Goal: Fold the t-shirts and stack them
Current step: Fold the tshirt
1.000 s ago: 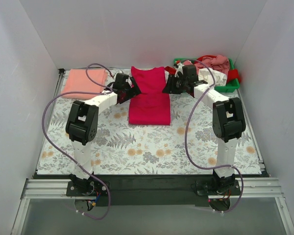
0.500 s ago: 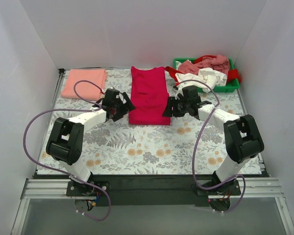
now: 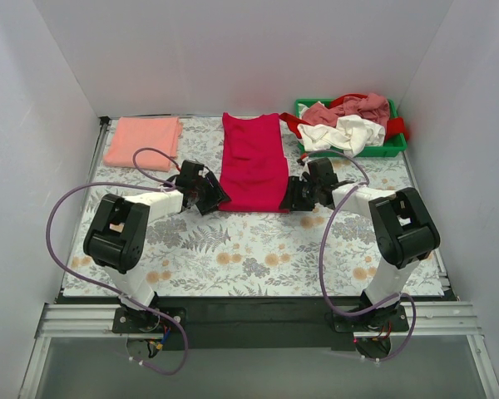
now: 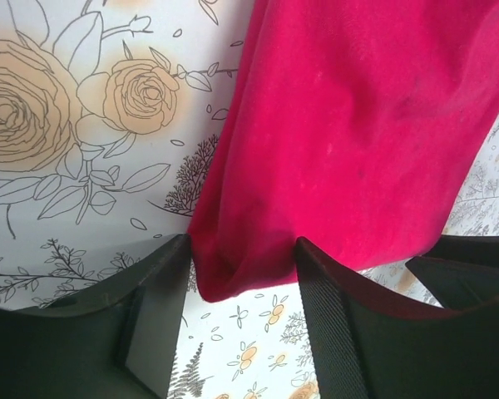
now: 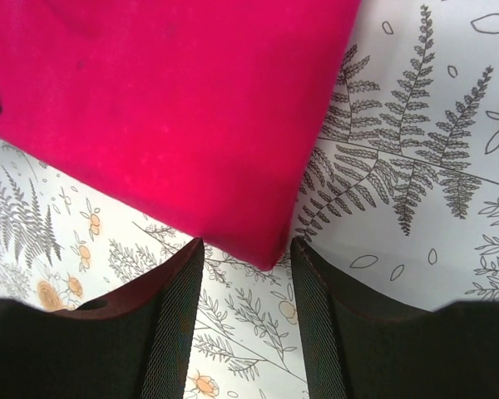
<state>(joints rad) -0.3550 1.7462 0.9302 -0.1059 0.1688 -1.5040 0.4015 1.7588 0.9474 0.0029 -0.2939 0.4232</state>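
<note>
A large crimson-red t-shirt [image 3: 252,162] lies in a long folded strip at the table's middle. My left gripper [image 3: 212,197] sits low at its near-left corner, my right gripper [image 3: 293,198] at its near-right corner. In the left wrist view the left gripper [image 4: 243,249] is open, its jaws either side of the rolled corner of the crimson cloth [image 4: 358,125]. In the right wrist view the right gripper [image 5: 246,249] is open too, with the crimson corner [image 5: 166,108] poking between the fingertips. A salmon-pink t-shirt [image 3: 143,141] lies folded at the far left.
A green bin [image 3: 392,150] at the far right holds a heap of white [image 3: 343,135], dusty-pink [image 3: 320,112] and red [image 3: 368,105] shirts. The floral tablecloth [image 3: 249,249] covers the table. White walls close in three sides. Purple cables loop beside both arms.
Both grippers have drawn back from the far part of the crimson shirt to its near corners and dropped low. The left jaws have narrowed around the corner.
</note>
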